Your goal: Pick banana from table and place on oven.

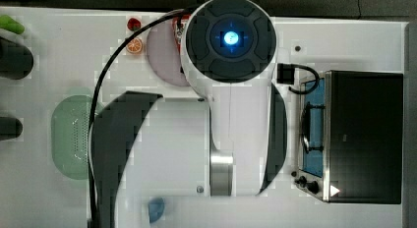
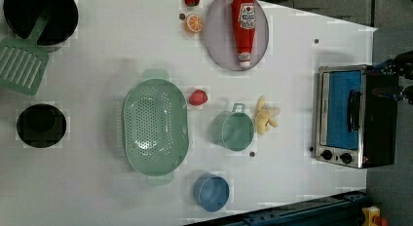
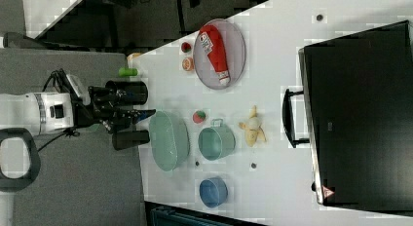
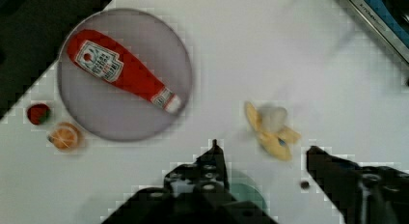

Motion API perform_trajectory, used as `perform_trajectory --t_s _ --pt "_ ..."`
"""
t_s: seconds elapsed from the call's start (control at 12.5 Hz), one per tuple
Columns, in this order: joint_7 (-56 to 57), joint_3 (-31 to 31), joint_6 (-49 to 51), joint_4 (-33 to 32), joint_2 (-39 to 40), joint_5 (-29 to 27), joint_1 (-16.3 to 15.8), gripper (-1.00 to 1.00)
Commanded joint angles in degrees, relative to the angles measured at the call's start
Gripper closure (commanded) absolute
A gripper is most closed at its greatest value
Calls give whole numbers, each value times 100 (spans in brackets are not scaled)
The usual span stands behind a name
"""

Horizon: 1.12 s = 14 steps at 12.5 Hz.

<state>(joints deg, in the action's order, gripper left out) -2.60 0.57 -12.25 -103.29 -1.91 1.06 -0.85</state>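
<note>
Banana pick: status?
Gripper open, empty. Small dull-yellow banana on white table, beside green cup. Nothing blocking.

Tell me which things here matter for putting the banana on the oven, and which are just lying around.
For the job:
banana
oven
table
claw, open

Lying about:
ketchup bottle on a plate
orange slice
green colander
green cup
blue cup
</note>
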Motion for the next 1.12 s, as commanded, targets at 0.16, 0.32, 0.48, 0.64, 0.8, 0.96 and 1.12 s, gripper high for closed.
perform_trajectory --t_s 0.16,0.32,0.48,0.64,0.8,0.96,1.12 --pt "-27 199 823 -1500 -2415 137 157 -81" --pt "-27 200 821 -1511 -2393 137 156 -100" --pt "-27 199 641 -1607 -2252 137 156 -100" --pt "-24 192 185 -1842 -1994 137 151 -100" --pt "-24 189 -406 -2162 -1629 137 149 -100" --pt "-24 190 -1065 -2453 -1191 137 149 -100" --pt "-24 190 -1722 -2703 -732 137 149 -100"
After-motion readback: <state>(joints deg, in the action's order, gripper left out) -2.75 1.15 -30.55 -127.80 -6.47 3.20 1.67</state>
